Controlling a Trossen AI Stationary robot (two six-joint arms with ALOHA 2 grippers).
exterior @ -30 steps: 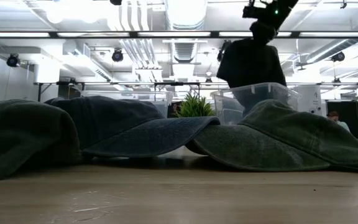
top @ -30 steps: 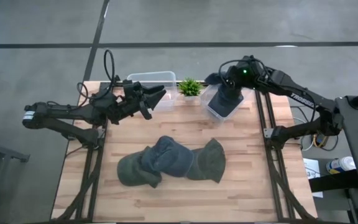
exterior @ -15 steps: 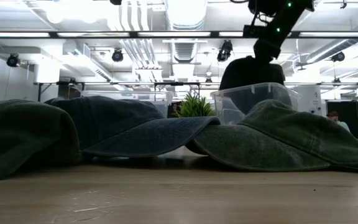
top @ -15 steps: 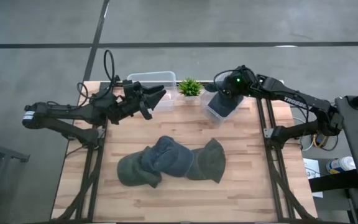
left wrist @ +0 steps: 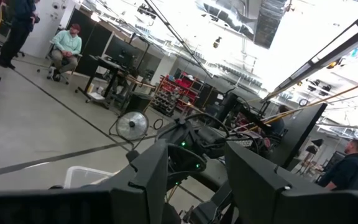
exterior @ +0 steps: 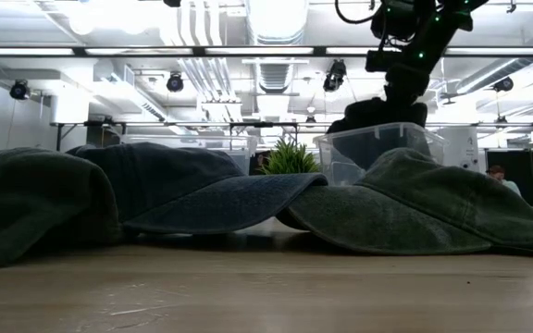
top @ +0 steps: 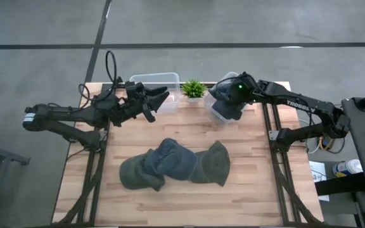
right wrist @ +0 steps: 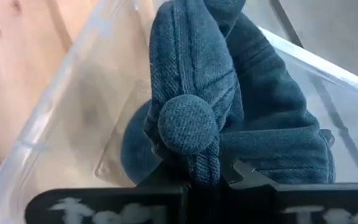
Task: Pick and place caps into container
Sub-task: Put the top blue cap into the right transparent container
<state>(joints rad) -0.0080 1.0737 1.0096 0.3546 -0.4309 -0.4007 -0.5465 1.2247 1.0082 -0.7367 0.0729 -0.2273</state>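
- A slate-blue cap [right wrist: 219, 112] is pinched between the clenched jaws of the right gripper [right wrist: 207, 180], hanging inside the clear container [right wrist: 61, 99] at the table's far right.
- 3 caps [top: 173, 163] lie mid-table, touching.
- The left gripper [top: 159, 97], jaws spread, hovers over a second bin [top: 146, 80] far left, beside the plant [top: 194, 88].

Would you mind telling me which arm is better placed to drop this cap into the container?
The right. Its claw is shut on the blue cap inside the clear container; the left claw hangs open over the other bin.
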